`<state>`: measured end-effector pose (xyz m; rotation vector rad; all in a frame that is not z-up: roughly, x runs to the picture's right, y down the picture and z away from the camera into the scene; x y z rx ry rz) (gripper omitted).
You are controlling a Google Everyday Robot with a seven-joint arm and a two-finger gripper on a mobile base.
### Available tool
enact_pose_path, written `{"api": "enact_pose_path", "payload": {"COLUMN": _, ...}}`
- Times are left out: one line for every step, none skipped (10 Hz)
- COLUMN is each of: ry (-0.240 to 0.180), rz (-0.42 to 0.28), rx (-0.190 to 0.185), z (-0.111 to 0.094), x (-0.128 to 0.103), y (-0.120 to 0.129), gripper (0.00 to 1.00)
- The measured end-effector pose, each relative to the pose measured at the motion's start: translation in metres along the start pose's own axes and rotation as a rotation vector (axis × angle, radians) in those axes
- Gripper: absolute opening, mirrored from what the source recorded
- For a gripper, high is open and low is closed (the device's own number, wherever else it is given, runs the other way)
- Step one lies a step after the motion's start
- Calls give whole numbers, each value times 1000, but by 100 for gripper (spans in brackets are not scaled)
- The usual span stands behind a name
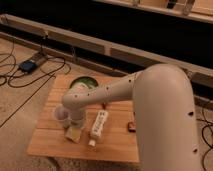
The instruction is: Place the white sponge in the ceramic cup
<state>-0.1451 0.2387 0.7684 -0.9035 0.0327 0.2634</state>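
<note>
The white sponge (74, 134) lies flat near the front left of the wooden table (115, 147). The ceramic cup (60, 115) stands upright just behind and to the left of it. My gripper (76, 124) points down at the end of the large white arm (150, 100), right over the sponge and beside the cup. The wrist hides most of it, and contact with the sponge cannot be made out.
A green bowl (82, 83) sits at the back left of the table. A white tube with a cap (98, 125) lies just right of the sponge. A small dark red object (131, 126) lies further right. Cables and a power box (27, 65) lie on the floor to the left.
</note>
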Motion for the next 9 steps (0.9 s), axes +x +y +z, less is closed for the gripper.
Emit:
{"api": "enact_pose_path", "payload": {"ry": 3, "rz": -3, "rx": -7, "z": 3, "x": -6, "y": 0, "gripper": 62}}
{"api": "enact_pose_path", "payload": {"ry": 9, "rz": -7, "rx": -13, "z": 6, "x": -13, "y": 0, "gripper": 62}}
{"api": "enact_pose_path", "payload": {"ry": 18, "rz": -8, "rx": -19, "z": 7, "x": -18, "y": 1, "gripper": 62}}
{"api": "enact_pose_path", "payload": {"ry": 18, "rz": -13, "rx": -24, "z": 9, "x": -27, "y": 4, "gripper": 62}}
{"api": "enact_pose_path", "payload": {"ry": 17, "rz": -13, "rx": -26, "z": 9, "x": -32, "y": 5, "gripper": 62}}
{"api": "enact_pose_path", "payload": {"ry": 15, "rz": -11, "rx": -28, "z": 10, "x": -33, "y": 5, "gripper": 62}}
{"api": "enact_pose_path", "payload": {"ry": 6, "rz": -4, "rx": -31, "z": 12, "x": -35, "y": 6, "gripper": 62}}
{"api": "enact_pose_path", "payload": {"ry": -12, "rz": 10, "rx": -32, "z": 16, "x": -34, "y": 5, "gripper": 62}}
{"api": "enact_pose_path", "payload": {"ry": -34, "rz": 32, "rx": -35, "z": 23, "x": -32, "y": 4, "gripper": 62}}
